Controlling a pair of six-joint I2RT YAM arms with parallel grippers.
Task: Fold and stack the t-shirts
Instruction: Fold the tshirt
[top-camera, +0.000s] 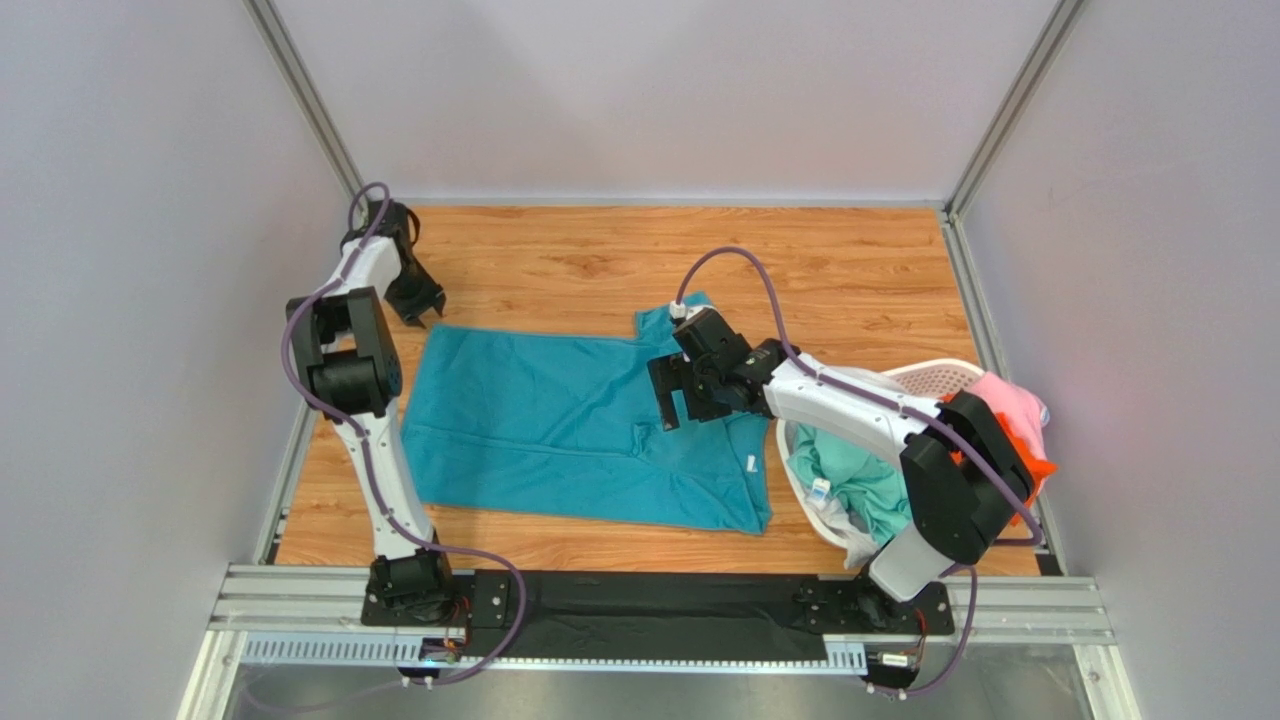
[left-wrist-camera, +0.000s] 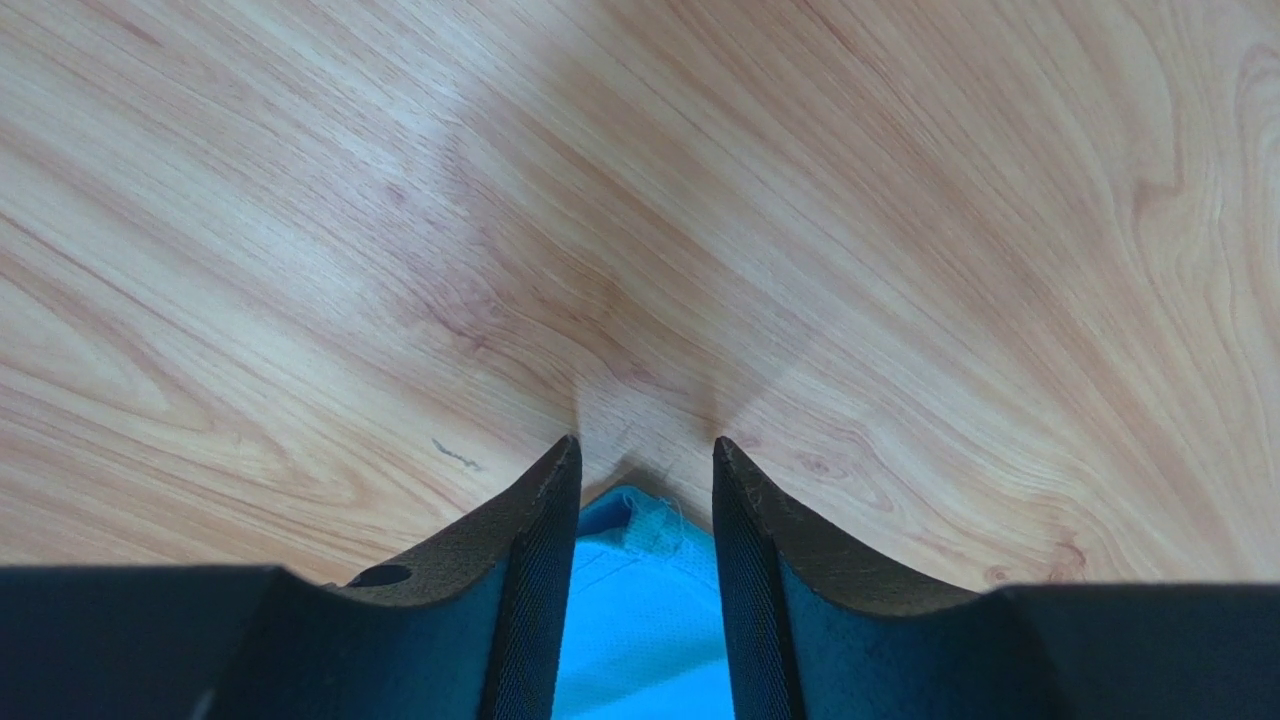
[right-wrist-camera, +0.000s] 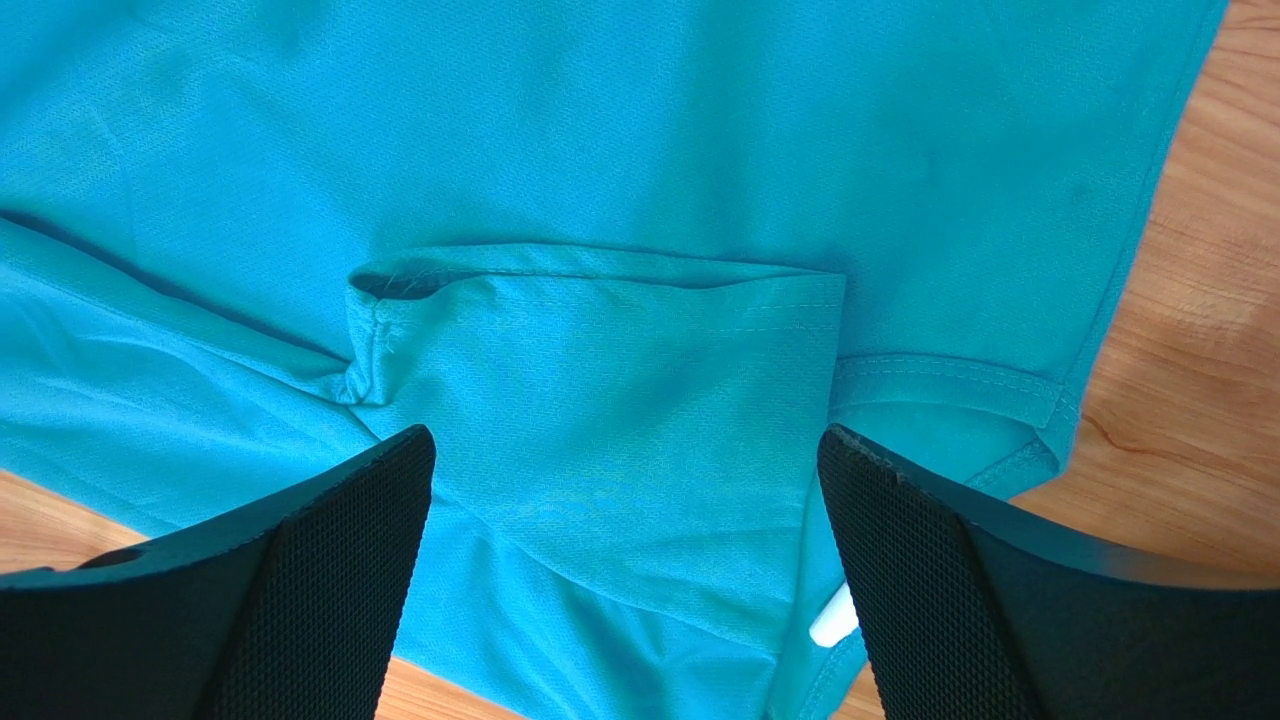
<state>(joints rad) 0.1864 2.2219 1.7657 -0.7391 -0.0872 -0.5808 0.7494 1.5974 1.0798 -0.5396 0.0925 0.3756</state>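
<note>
We are probably starting another fold of the teal t-shirt (top-camera: 571, 428).
Our left gripper (left-wrist-camera: 645, 444) is standing half apart around the shirt's far left corner (left-wrist-camera: 639, 525); it is not pinching. Our right gripper (right-wrist-camera: 624, 435) is hanging wide open over the folded-in sleeve (right-wrist-camera: 601, 375). The thin, finely knitted cloth is lying spread on the smooth wooden table (left-wrist-camera: 827, 225), so next we are needing a firm pinch before lifting.

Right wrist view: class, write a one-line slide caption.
Open jaws hover over the teal t-shirt, one sleeve folded onto its body, wooden table at the edges.
</note>
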